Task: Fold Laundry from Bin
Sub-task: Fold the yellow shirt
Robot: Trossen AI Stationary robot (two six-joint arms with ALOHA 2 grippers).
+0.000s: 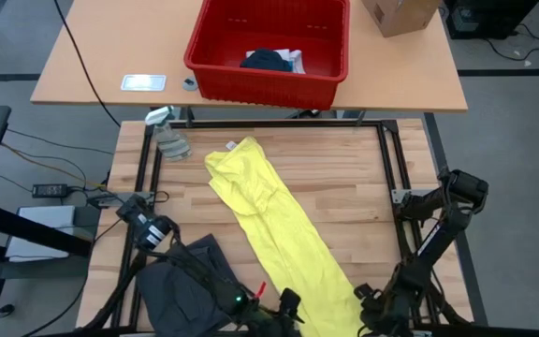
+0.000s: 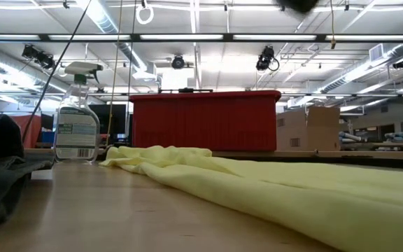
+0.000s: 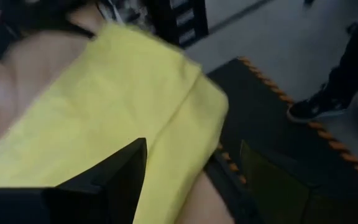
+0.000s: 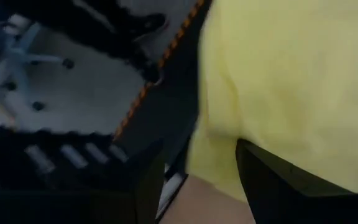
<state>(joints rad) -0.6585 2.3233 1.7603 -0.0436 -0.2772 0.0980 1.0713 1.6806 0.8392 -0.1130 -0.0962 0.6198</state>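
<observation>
A bright yellow garment (image 1: 274, 220) lies stretched out on the wooden table, running from far left to the near edge; it also shows in the low view (image 2: 271, 185). A dark grey garment (image 1: 183, 279) lies bunched at the near left. The red bin (image 1: 269, 51) stands on the far table, with a dark garment (image 1: 265, 60) and a white one (image 1: 293, 58) inside. My left gripper (image 1: 288, 307) and my right gripper (image 1: 368, 301) are both open at the yellow garment's near end, one at each side. My left gripper (image 3: 191, 180) stands open with the yellow garment's near edge (image 3: 173, 149) between its fingers; I cannot tell whether it touches. My right gripper (image 4: 197, 180) stands open with the garment's near corner (image 4: 219, 155) between its fingers; I cannot tell whether it touches.
A spray bottle (image 1: 167, 131) stands at the table's far left corner. A brown cardboard box (image 1: 400, 14) sits on the far table right of the bin. A black frame (image 1: 391, 159) borders the table. A person's shoe (image 3: 316, 107) shows on the floor past the near edge.
</observation>
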